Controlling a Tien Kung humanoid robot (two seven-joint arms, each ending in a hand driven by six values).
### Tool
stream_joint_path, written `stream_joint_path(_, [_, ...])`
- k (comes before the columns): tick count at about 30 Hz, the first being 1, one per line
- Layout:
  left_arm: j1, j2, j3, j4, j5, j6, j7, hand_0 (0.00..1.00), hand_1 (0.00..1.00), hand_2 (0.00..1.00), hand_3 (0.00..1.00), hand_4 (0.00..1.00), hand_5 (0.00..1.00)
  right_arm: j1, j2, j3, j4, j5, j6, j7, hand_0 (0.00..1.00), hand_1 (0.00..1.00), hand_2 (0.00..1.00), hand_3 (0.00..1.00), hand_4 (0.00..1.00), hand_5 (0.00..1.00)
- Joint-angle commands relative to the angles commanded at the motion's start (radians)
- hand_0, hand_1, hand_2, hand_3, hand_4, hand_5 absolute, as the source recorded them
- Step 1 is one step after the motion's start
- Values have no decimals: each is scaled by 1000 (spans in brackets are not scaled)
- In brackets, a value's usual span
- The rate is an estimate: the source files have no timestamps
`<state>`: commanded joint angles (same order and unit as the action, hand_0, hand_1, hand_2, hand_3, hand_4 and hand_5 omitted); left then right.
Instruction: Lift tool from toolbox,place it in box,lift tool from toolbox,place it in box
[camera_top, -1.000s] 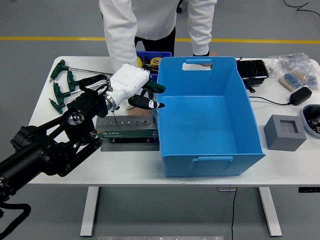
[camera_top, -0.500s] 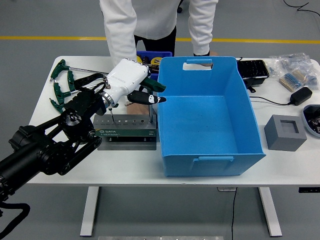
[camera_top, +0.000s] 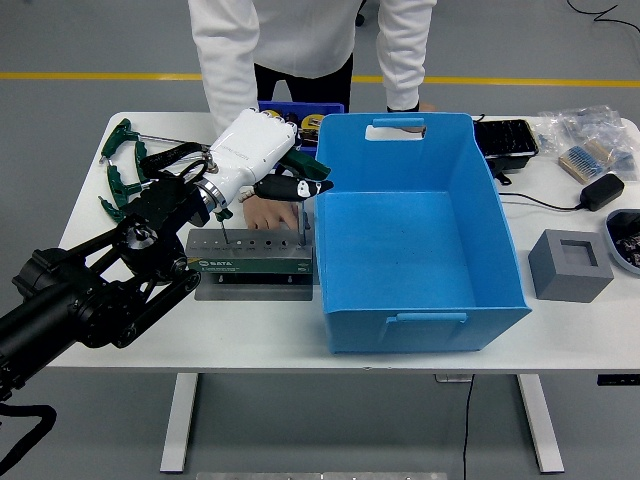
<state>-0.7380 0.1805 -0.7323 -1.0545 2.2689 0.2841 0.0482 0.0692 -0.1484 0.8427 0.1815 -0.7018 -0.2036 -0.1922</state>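
Far left we note green T-handle tools (camera_top: 125, 165) lying loose on the white table (camera_top: 600, 330). The left hand (camera_top: 262, 160) hovers above the grey toolbox (camera_top: 252, 255), fingers closed on a green-handled tool (camera_top: 300, 170); thin bits stand upright in the toolbox's holes. A person's hand (camera_top: 270, 212) rests just behind the toolbox. Right of it, touching, the blue box (camera_top: 415, 240) holds nothing we can see. Farther right sits a grey block (camera_top: 568, 264).

A smooth blue plastic box (camera_top: 420, 240) is seen on the matt white bench (camera_top: 260, 325). Left of the box, a dull grey metal toolbox (camera_top: 252, 258) is set — above it the robot hand (camera_top: 262, 160), cased in glossy white plastic.
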Motion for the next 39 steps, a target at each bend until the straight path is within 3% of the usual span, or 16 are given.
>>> stream_joint_path(12, [-26, 22, -13, -70, 0, -48, 8, 180, 2, 2, 2, 694, 565, 0, -2, -7, -1, 12, -1, 4, 703, 655, 742, 664, 878, 823])
stream_joint_path(18, [-64, 45, -13, -124, -4, -92, 18, 179, 2, 2, 2, 675, 539, 0, -2, -10, -1, 18, -1, 5, 703, 655, 742, 664, 878, 823])
stream_joint_path(28, [-118, 71, -7, -166, -61, -127, 27, 181, 2, 2, 2, 675, 535, -4, 0, -6, -1, 15, -2, 3, 703, 655, 742, 664, 878, 823])
stream_joint_path(34, [-129, 74, -33, -209, -120, -136, 32, 181, 2, 2, 2, 669, 527, -8, 1, 1, 0, 4, -2, 0, 702, 655, 742, 664, 878, 823])
stream_joint_path(39, [-141, 54, -84, -270, -138, -136, 44, 183, 2, 2, 2, 672, 533, -9, 2, 5, 1, -2, -4, -2, 702, 655, 743, 663, 878, 823])
